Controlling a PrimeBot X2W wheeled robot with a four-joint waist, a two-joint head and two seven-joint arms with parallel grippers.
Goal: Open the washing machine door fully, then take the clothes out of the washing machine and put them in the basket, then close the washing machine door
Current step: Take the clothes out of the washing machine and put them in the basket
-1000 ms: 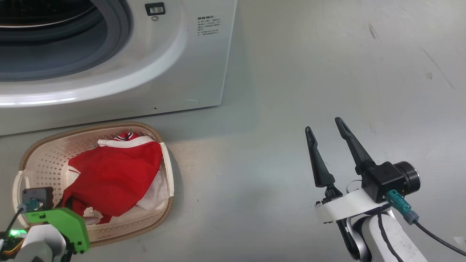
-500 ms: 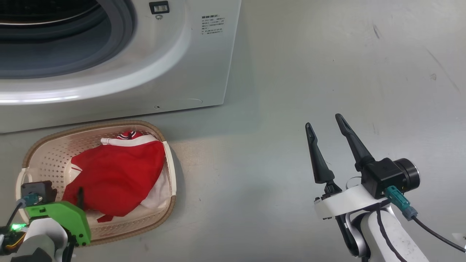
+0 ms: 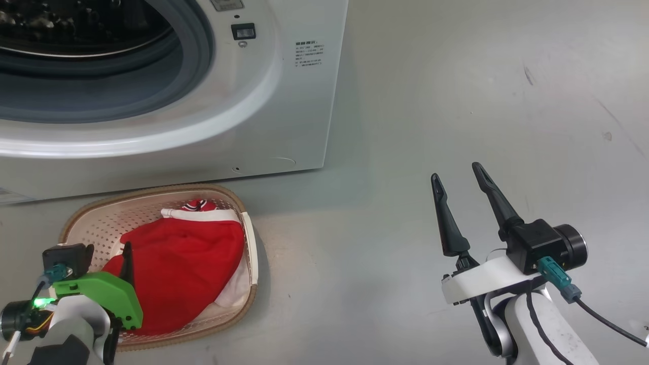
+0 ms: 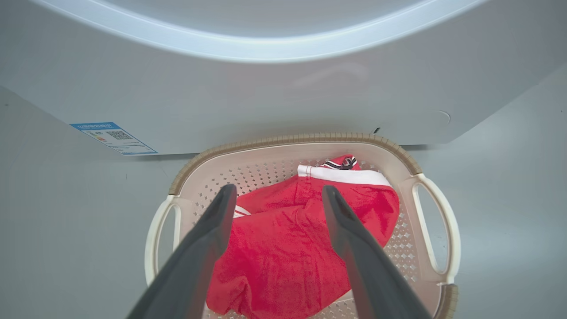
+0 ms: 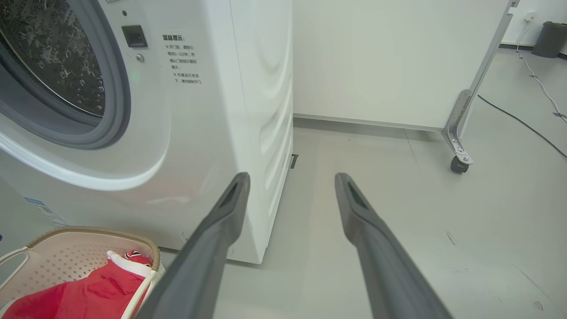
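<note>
Red clothes [image 3: 182, 263] heaped in the basket [image 3: 96, 215], lower left of frame, on the floor just in front of the washing machine [image 3: 284, 111], upper left. Left hand [image 4: 279, 190] over the clothes, fingers spread, grasping nothing. Right hand [image 3: 455, 172] lower right, spread, empty, over the floor.

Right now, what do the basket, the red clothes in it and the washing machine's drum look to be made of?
The basket: cream plastic, probably moulded, matte, with punched holes; its brown rim only imitates weave. The clothes: soft red fabric, matte, folding loosely; the exact fibre is unclear. The washing machine drum: seemingly steel, dark shiny metal with small perforations.
</note>
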